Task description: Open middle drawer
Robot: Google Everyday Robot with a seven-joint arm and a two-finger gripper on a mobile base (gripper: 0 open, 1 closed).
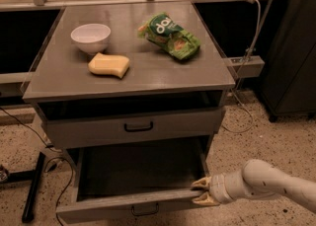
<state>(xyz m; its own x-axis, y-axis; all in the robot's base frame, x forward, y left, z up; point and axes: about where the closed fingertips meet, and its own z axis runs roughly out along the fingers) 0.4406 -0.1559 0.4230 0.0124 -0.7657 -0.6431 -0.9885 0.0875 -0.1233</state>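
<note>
The middle drawer (123,203) is pulled out below the top drawer (98,131). Its dark inside shows, and its black bar handle (144,210) sits at the bottom edge of the view. My gripper (201,192) comes in from the lower right and sits at the right end of the drawer's front panel. Its pale fingers (200,184) are nearly closed, one above the panel's top edge and one lower in front of it. The bottom drawer is out of view.
On the cabinet top (163,74) stand a white bowl (90,37), a yellow sponge (109,65) and a green snack bag (170,36). A black stand foot (33,185) and cables lie on the floor at the left. A dark cabinet (291,47) stands at the right.
</note>
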